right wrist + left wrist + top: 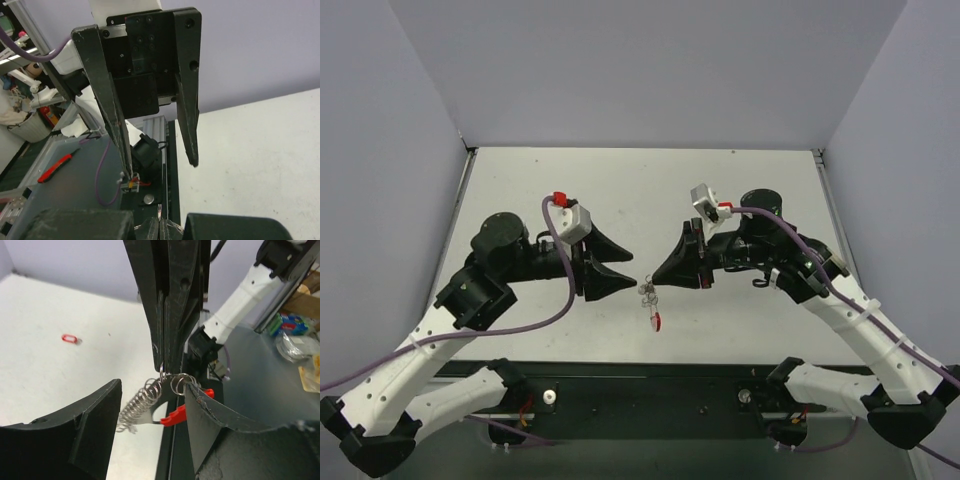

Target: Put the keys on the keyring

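The keyring (139, 407) is pinched at its top by the right gripper (655, 278), whose fingers are pressed fully together on one of its small silver rings; from that pinch the loop hangs below the fingertips, its long axis running downward, with the silver coiled band to one side and the red arc (175, 416) to the other. The left gripper (632, 269) is spread wide and nothing is held in it; the hanging loop is seen in the gap between its two fingers (85, 430), the coil slanting toward the one at the left of the left wrist view, the red arc close against the edge of the other, though contact cannot be told. The left fingertips are judged the nearer to the free lower part of the loop, so a closing there would be made across the slant of the coil. What is taken for a key (70, 338) with a red tag lies on the table (45, 380), well apart from both pairs of fingers, beyond the outer side of the left-hand finger; whether any key is already threaded among the rings cannot be made out.
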`<state>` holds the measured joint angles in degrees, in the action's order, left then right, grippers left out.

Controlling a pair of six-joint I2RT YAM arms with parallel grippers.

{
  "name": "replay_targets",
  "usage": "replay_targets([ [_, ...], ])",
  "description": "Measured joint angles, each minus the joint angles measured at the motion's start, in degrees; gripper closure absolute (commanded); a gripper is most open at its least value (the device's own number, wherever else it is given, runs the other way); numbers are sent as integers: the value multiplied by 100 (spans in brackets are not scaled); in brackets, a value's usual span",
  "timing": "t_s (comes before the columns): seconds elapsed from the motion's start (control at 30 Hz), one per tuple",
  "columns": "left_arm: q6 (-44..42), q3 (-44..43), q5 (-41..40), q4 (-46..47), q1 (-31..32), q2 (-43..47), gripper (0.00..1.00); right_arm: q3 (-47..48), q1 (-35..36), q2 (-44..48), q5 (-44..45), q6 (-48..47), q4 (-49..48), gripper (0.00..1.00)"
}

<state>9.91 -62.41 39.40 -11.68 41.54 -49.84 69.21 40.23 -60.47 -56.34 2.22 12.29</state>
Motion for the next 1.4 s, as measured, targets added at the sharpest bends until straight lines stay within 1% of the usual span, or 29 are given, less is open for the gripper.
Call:
replay_targets([
  [0.13,-15,-4,275,-363,4,-321,37,275,33,-234,120,-260,551,100],
  [0.17,-17,-7,323,-448,4,-361,39,323,35,-280,160,-308,658,100],
  [0.3,-20,-9,431,-518,7,-389,41,376,59,-319,256,-437,973,100],
  [0.57,-9,-11,586,-442,203,-575,43,540,127,-332,297,-533,1239,100],
  [0.77,-15,-44,573,-439,498,-896,45,590,151,-398,297,-549,1285,100],
  [0.8,-17,-48,557,-439,522,-927,47,590,151,-398,299,-551,1285,100],
  [0.83,-22,-55,540,-437,551,-964,51,590,151,-398,297,-553,1287,100],
  [0.97,-39,-98,494,-439,579,-1027,57,590,151,-398,306,-566,1305,100],
  [1.13,-83,-138,393,-450,597,-1032,58,590,151,-393,326,-597,1307,100],
  [1.17,-103,-138,365,-455,599,-1027,70,590,151,-393,339,-603,1305,100],
  [1.23,-120,-138,299,-470,601,-1014,76,590,151,-393,358,-636,1311,100],
  [1.33,-129,-138,247,-498,601,-979,76,590,151,-391,365,-684,1318,100],
  [1.4,-140,-138,238,-496,601,-981,72,592,155,-382,363,-686,1322,100],
])
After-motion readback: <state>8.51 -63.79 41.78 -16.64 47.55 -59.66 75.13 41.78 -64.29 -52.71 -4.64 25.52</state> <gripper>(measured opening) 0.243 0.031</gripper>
